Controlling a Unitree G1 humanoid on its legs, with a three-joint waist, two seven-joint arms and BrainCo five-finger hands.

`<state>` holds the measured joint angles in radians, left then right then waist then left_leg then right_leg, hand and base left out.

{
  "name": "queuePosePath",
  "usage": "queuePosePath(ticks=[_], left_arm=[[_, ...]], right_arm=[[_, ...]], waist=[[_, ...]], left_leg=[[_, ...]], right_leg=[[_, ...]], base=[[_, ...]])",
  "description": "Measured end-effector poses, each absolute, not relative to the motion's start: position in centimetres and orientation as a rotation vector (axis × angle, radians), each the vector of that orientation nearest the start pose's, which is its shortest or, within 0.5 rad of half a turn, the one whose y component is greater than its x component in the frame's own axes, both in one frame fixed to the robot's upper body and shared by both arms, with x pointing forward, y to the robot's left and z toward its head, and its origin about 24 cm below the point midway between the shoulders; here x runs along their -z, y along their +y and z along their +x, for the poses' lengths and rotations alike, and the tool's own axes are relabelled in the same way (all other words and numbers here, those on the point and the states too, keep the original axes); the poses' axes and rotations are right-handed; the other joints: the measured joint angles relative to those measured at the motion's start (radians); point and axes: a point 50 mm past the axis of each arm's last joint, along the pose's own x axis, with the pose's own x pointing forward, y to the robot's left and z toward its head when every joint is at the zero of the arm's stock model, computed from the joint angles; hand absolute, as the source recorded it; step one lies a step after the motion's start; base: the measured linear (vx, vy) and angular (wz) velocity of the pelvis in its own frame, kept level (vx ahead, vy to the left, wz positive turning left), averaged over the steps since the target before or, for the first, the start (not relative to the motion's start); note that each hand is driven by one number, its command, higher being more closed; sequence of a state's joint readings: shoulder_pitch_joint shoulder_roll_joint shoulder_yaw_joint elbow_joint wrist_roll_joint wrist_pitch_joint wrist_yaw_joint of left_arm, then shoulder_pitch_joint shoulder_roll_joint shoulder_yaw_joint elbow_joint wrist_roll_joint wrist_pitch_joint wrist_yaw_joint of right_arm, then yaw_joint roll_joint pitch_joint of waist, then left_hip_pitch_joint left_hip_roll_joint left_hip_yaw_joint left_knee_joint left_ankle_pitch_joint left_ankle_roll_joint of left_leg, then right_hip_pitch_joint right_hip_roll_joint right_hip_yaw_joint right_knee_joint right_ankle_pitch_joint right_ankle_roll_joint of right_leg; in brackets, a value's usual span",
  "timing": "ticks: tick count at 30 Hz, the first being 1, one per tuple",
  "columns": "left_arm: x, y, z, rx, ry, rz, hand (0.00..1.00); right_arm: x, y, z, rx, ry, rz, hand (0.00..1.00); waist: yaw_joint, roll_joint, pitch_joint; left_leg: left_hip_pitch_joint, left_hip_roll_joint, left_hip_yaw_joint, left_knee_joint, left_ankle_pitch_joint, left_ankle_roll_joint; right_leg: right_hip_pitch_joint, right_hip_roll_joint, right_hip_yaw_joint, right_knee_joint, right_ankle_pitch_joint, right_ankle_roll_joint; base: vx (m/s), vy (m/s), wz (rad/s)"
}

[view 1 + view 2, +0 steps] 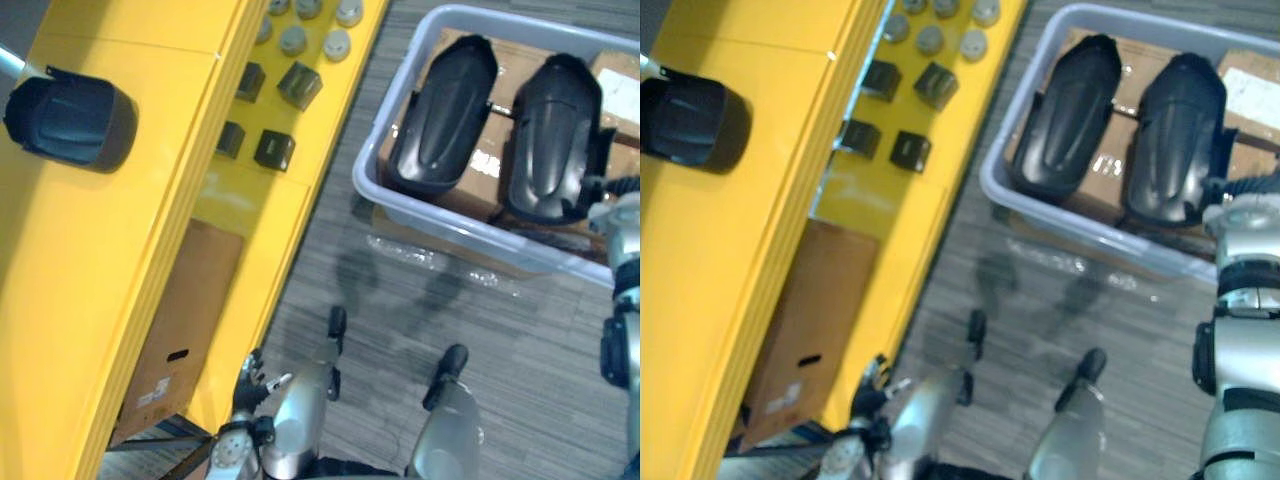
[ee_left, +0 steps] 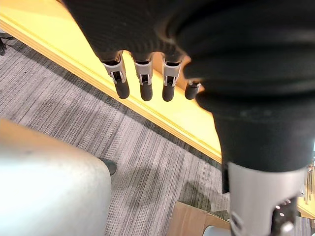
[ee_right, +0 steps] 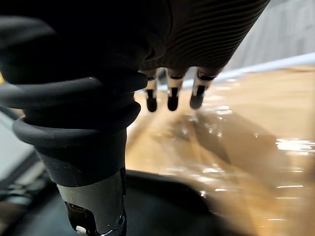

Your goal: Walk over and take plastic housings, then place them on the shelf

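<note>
You had the robot standing beside the tall yellow shelf (image 1: 90, 260), with one dark rounded plastic housing (image 1: 70, 122) lying on the shelf's top. To the right of the shelf, across a strip of grey carpet floor (image 1: 400, 300), sat a pale grey plastic tub (image 1: 420, 212) with two more black plastic housings, one nearer the shelf (image 1: 445, 115) and one farther from it (image 1: 552, 135), side by side on brown film-wrapped cardboard (image 3: 246, 128). Your right hand (image 3: 173, 93) hung over that tub by the farther housing, fingers straight and holding nothing. Your left hand (image 2: 143, 81) hung low beside the shelf's base, fingers relaxed and empty, close to a brown cardboard box (image 1: 185, 320) under the shelf.
</note>
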<state>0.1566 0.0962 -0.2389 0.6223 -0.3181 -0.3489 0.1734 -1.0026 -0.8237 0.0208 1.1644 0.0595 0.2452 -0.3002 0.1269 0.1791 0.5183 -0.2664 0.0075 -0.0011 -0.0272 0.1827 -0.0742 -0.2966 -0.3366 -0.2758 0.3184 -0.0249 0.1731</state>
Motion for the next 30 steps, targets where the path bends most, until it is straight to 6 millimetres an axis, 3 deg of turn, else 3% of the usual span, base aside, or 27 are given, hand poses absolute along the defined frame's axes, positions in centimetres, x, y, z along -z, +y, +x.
queuePosePath(ticks=[5, 6, 12, 17, 22, 25, 30], left_arm=[[9.8, 15.3, 16.3, -0.163, 0.480, -0.149, 0.00], [9.8, 15.3, 16.4, -0.160, 0.483, -0.146, 0.00], [9.8, 15.2, 16.5, -0.146, 0.489, -0.138, 0.00], [10.1, 14.6, 16.3, -0.117, 0.504, -0.130, 0.00], [9.0, 13.8, 16.8, -0.114, 0.419, -0.180, 0.00], [6.8, 13.6, 18.2, -0.137, 0.305, -0.216, 0.00], [0.8, 14.0, 20.7, -0.202, 0.017, -0.346, 0.00]], right_arm=[[-18.8, -39.1, 34.1, 0.804, 0.292, -0.528, 0.00], [-18.6, -39.3, 34.0, 0.803, 0.304, -0.537, 1.00], [-18.6, -39.9, 33.5, 0.801, 0.363, -0.730, 1.00], [-19.1, -40.6, 33.0, 0.809, 0.427, -0.969, 1.00], [-19.2, -40.8, 32.6, 0.876, 0.468, -1.046, 1.00], [-18.9, -41.2, 32.1, 0.928, 0.496, -1.052, 1.00], [-18.5, -41.2, 32.1, 0.967, 0.475, -0.995, 1.00]], waist=[[0.004, 0.005, -0.003], [0.004, 0.007, -0.005], [0.009, 0.012, -0.008], [0.011, 0.039, -0.028], [0.026, 0.044, -0.031], [0.028, 0.043, -0.031], [0.024, 0.038, -0.032]], left_leg=[[0.001, 0.000, -0.001, 0.000, 0.001, -0.001], [0.001, 0.000, -0.002, 0.000, 0.001, -0.002], [-0.001, -0.003, -0.010, -0.006, 0.007, -0.009], [-0.010, -0.001, -0.018, -0.006, 0.009, -0.009], [-0.012, -0.001, -0.024, -0.006, 0.010, -0.010], [-0.014, -0.004, -0.041, -0.006, 0.013, -0.012], [-0.011, -0.002, -0.064, -0.005, 0.022, -0.014]], right_leg=[[0.000, 0.000, 0.000, 0.003, -0.001, 0.000], [0.000, -0.001, 0.000, 0.006, -0.004, 0.000], [-0.014, -0.008, -0.002, 0.028, -0.026, 0.000], [-0.018, -0.009, -0.015, 0.035, -0.027, -0.001], [-0.018, -0.012, -0.023, 0.040, -0.030, -0.005], [-0.012, -0.015, -0.034, 0.048, -0.033, -0.005], [0.012, -0.015, -0.064, 0.054, -0.034, -0.007]], base=[[-0.01, -0.044, 0.01], [-0.02, -0.041, 0.02], [-0.02, -0.052, 0.04], [0.00, -0.065, 0.05], [-0.01, -0.055, 0.04], [-0.02, -0.064, 0.16], [-0.04, -0.058, 0.11]])
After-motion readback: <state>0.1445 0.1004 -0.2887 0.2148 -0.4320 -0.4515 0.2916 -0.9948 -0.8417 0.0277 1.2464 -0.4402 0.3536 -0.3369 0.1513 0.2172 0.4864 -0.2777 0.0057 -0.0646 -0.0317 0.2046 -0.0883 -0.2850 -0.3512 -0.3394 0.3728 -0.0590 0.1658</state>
